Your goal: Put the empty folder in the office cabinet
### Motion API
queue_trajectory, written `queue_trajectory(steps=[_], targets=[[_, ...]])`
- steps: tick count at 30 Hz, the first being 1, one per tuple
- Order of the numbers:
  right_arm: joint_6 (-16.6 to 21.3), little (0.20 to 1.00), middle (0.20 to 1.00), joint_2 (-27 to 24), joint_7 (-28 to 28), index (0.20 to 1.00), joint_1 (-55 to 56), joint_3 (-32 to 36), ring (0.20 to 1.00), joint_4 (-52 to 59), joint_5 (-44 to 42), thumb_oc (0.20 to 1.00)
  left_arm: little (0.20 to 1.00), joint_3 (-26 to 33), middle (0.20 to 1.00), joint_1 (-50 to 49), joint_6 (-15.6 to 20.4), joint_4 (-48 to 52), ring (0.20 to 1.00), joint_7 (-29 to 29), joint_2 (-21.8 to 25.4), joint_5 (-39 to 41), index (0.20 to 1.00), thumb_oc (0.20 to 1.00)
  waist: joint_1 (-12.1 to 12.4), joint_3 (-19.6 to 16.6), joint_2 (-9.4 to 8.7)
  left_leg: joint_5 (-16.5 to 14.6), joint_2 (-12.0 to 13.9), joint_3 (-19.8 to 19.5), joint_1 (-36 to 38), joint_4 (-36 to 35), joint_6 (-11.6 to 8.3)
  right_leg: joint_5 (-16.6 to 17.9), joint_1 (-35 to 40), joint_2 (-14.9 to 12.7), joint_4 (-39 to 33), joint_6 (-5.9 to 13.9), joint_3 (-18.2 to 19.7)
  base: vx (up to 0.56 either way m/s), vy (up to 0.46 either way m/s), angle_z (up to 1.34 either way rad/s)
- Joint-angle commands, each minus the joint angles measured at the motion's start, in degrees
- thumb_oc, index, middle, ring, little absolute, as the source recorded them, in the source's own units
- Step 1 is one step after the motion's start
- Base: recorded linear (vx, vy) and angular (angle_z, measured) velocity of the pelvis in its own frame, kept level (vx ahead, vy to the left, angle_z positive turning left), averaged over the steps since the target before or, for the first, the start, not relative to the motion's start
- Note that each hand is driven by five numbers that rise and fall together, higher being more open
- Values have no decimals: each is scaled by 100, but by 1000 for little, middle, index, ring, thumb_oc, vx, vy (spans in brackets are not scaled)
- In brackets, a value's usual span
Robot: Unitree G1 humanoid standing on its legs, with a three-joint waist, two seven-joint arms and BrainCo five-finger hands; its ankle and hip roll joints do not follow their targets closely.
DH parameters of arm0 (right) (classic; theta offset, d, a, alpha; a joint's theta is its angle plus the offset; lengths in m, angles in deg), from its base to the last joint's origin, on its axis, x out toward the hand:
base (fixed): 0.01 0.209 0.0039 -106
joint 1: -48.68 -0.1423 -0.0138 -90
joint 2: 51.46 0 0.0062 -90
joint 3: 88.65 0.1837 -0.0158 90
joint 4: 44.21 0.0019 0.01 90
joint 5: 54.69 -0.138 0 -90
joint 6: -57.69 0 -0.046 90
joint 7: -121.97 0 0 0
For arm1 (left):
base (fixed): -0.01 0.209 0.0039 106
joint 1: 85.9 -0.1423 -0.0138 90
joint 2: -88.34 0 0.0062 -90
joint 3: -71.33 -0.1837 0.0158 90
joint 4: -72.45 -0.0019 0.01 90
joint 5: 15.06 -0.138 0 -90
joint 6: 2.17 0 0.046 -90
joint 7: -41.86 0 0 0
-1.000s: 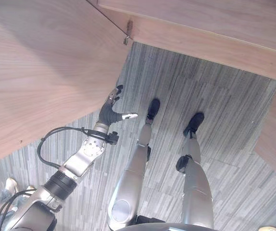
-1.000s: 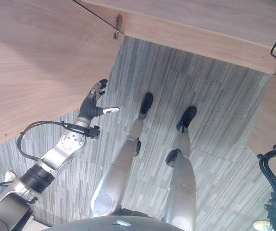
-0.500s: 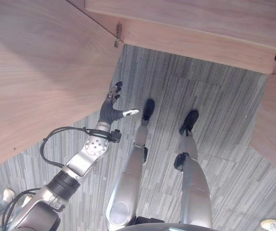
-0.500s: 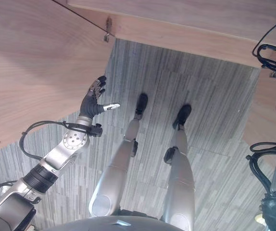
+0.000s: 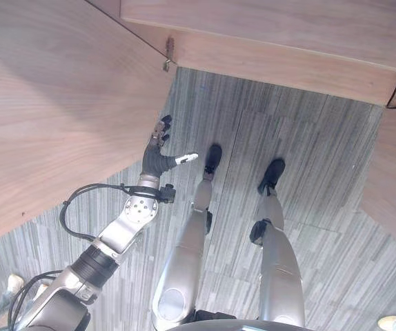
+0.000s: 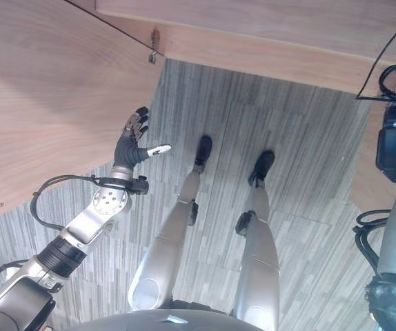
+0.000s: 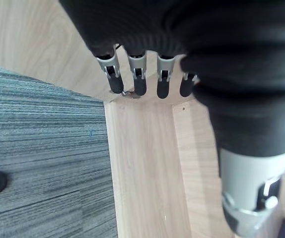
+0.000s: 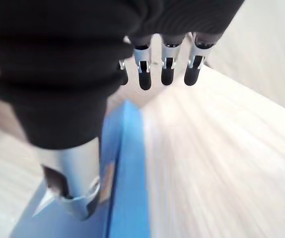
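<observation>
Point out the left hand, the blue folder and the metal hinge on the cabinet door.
left hand (image 5: 158,160), left eye view, on the dark cover at the back of the hand.
blue folder (image 8: 130,183), right wrist view, on its upper edge.
metal hinge (image 5: 167,63), left eye view, on the bracket at the door's corner.

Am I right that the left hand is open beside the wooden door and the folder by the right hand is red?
Not quite: the folder is blue, as the right wrist view shows, lying just past the right hand. The left hand is indeed open beside the wooden door.
</observation>
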Motion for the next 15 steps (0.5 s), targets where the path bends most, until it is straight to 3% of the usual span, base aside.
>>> queue_trajectory(steps=[1, 9, 15], targets=[[-411, 1000, 1000, -129, -676, 1000, 738, -659, 1000, 6, 1487, 1000, 1000, 1, 1000, -378, 216, 265, 1000, 123, 100, -191, 1000, 1000, 233, -518, -49, -1055, 65, 34, 582, -180, -335, -890, 715, 10, -253, 463, -265, -33, 51, -3], [-779, 1000, 1000, -67, -749, 1000, 1387, -53, 1000, -89, 1861, 1000, 1000, -78, 1000, -567, 123, -188, 1000, 8, -155, -3, 1000, 1000, 235, -636, 44, -1170, 73, 205, 1079, -180, -144, -930, 1087, -53, -221, 438, -89, -41, 79, -7], [-939, 1000, 1000, 534, -645, 1000, 2263, 600, 1000, -89, 1997, 1000, 1000, -108, 1000, -918, -95, -1004, 1000, -181, -240, 99, 1000, 1000, 101, -783, 23, -1333, 35, 329, 1827, -180, -8, -1020, 1792, -124, -196, 411, 13, -10, 79, -9]])
